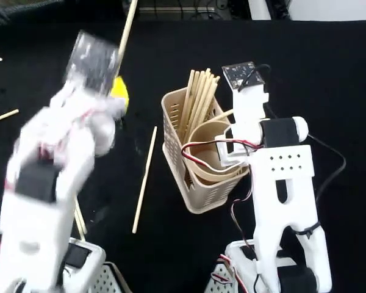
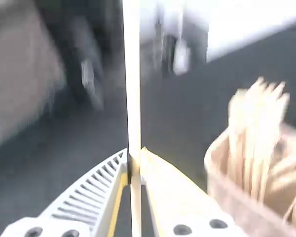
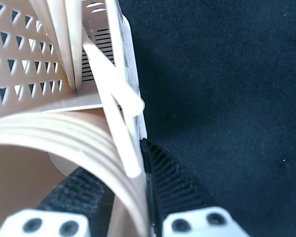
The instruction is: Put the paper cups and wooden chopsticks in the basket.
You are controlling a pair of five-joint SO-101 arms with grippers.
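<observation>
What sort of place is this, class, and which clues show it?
Probably a robotics lab bench: white robot arms at a black-covered table, a basket holding wooden chopsticks and paper cups.

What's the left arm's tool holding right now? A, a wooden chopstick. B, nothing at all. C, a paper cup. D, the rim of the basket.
A: in the left wrist view the left tool is closed on a wooden chopstick that runs straight out between its jaws.
</observation>
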